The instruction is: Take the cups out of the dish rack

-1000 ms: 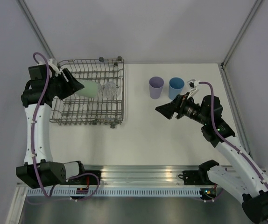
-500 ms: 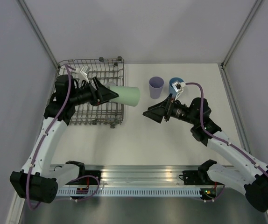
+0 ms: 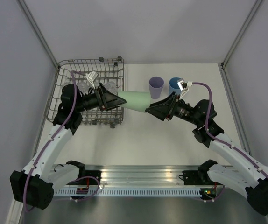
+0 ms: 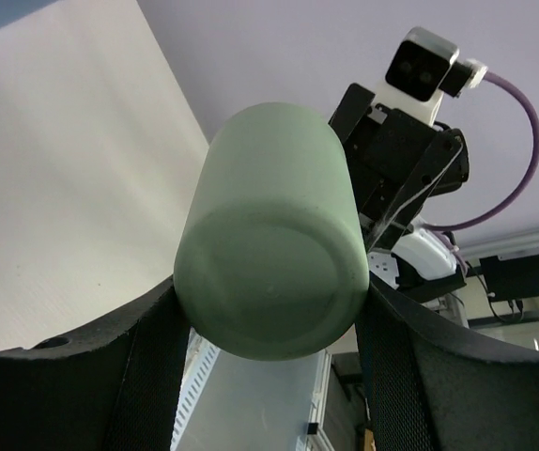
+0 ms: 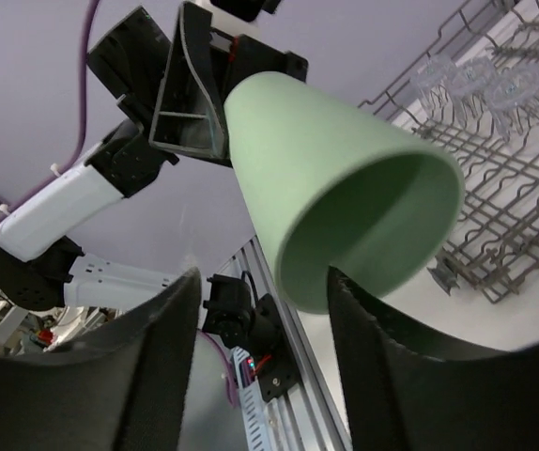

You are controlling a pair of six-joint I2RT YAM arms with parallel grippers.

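Top external: left claw [image 3: 116, 100] clamped on the green cup [image 3: 136, 101] base, cup horizontal, held off the surface [image 3: 171, 140], just right of the dish rack [image 3: 123, 86].
Left wrist: fingers [image 4: 147, 366] pinch the base from both sides.
Right wrist: right claw [image 5: 262, 291] jaws apart, straddling the open rim, not gripping. Clear cups [image 5: 495, 85] sit in the rack.

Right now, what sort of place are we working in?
Likely a robot lab test cell, not a kitchen: plain grey walls, white table, aluminium mounting rail along its near edge.
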